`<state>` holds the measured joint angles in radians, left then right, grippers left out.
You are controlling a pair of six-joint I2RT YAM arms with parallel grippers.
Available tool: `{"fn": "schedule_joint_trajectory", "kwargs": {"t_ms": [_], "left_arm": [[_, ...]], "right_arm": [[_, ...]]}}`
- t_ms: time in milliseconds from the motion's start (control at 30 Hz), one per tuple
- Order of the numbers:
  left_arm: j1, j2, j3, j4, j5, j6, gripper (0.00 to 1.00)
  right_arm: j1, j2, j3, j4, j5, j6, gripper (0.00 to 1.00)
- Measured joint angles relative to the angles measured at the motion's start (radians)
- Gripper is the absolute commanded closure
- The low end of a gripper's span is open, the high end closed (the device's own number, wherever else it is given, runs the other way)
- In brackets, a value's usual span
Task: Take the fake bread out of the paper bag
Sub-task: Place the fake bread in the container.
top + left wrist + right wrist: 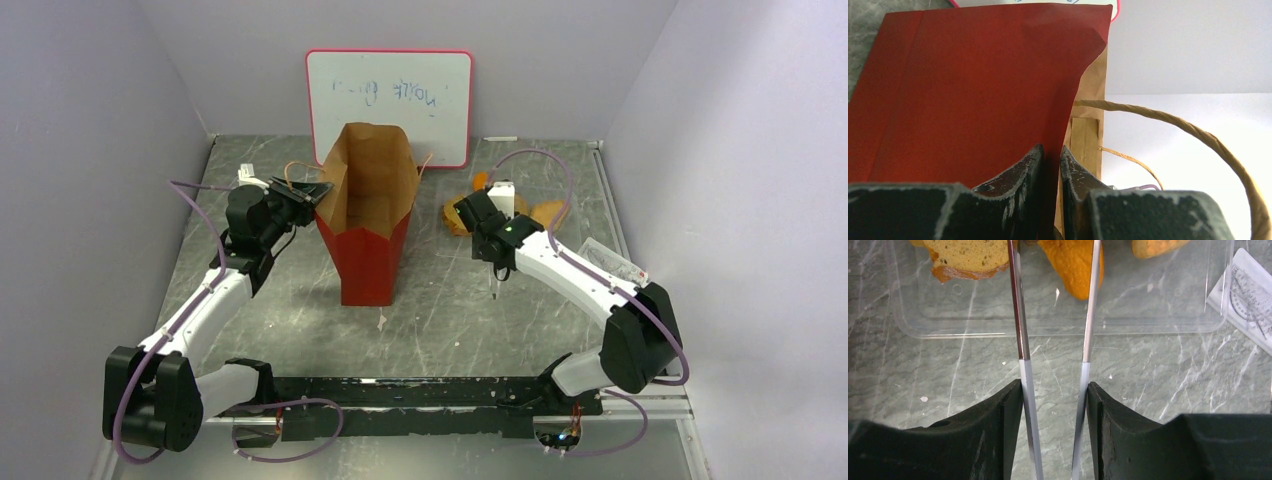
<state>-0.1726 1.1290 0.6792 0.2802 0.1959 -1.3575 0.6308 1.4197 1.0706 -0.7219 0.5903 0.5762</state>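
Observation:
The paper bag [367,215], red outside and brown inside, stands upright and open in the middle of the table. My left gripper [318,190] is shut on its left rim, the red wall [963,90] pinched between the jaws [1052,155], with a loop handle [1198,135] arching to the left. My right gripper [1054,390] is shut on metal tongs [1020,315]. The tongs' blades are spread in front of the long orange loaf [1073,265]. A brown slice [965,257] and a roll [1155,246] lie beside it. All of this fake bread rests in a clear tray [1058,327] right of the bag [548,212].
A whiteboard [390,100] with a red frame leans on the back wall behind the bag. A clear packet with a protractor [1248,295] lies right of the tray. Grey walls close in the table on the left, back and right.

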Motion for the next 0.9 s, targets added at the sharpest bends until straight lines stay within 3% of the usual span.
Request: {"fn": "schedule_joint_trajectory", "kwargs": {"t_ms": [900], "left_arm": [[0.0,0.027,0.0,0.008,0.0,0.008,0.87]], "right_arm": [[-0.025,-0.056,-0.01,0.041,0.011,0.012,0.52]]}}
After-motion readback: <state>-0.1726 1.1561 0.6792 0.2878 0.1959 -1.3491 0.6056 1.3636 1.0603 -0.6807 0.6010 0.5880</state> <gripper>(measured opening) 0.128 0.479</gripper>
